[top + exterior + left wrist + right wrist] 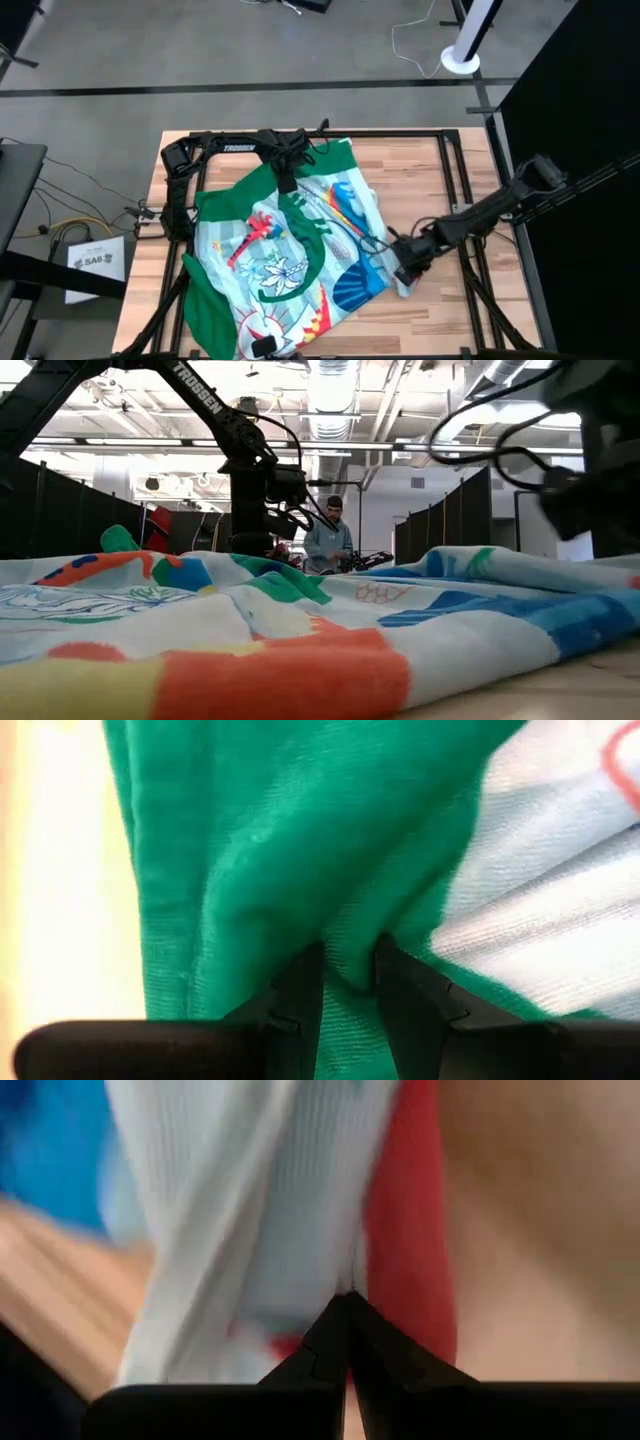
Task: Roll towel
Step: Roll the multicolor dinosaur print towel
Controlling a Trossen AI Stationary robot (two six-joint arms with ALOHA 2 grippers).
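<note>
Wooden table [440,170] bears towel [290,260], pinched by TROSSEN-marked left claw [286,183] and right claw [405,268].

The setting is a robotics laboratory in a large industrial hall. Indicators:

- A wooden-slat table [430,165] enclosed by a black metal frame [455,180], with "TROSSEN"-labelled arms mounted on it.
- A bare grey concrete floor [200,60] marked with dark lines, with loose cables [415,45] running across it.
- An equipment box labelled "SA6" [97,262] beside the table, with wiring attached.
- Exposed ceiling ducts [335,390] and strip lights overhead.
- Dark partition panels [470,510] dividing the hall into bays.
- A person [328,540] standing at a further workstation in the background.
</note>
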